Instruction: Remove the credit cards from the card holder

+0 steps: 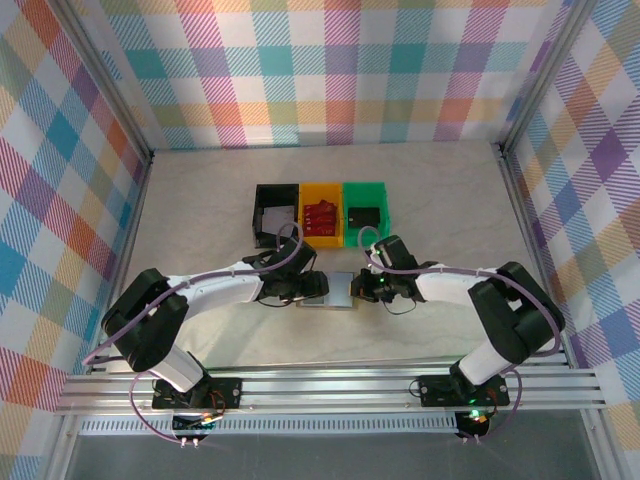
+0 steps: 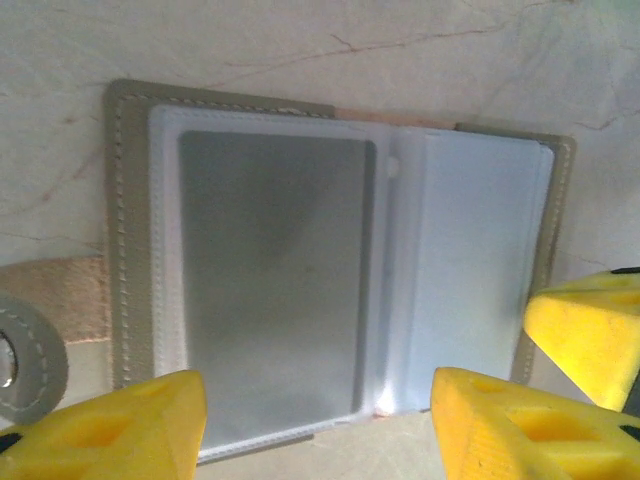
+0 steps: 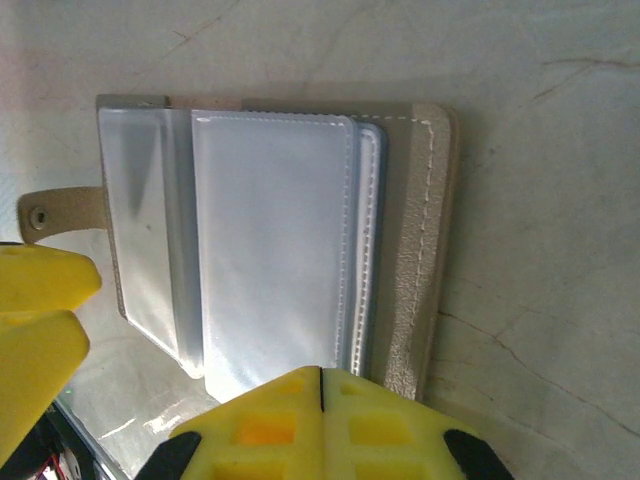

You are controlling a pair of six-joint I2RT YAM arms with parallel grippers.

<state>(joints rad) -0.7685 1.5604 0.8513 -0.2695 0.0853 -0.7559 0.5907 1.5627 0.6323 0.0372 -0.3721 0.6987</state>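
One grey card (image 2: 270, 290) sits in the clear sleeve on the strap-side panel of the card holder (image 2: 120, 230), which lies spread flat on the table (image 1: 200, 200) between the two claws. The left gripper (image 2: 315, 425) hangs open astride the holder's edge. The right gripper (image 3: 320, 420) is closed on nothing, its tips at the opposite edge. The card looks thin, stiff, light and slick, so a pinch at the sleeve's mouth while the soft holder is pinned seems best.
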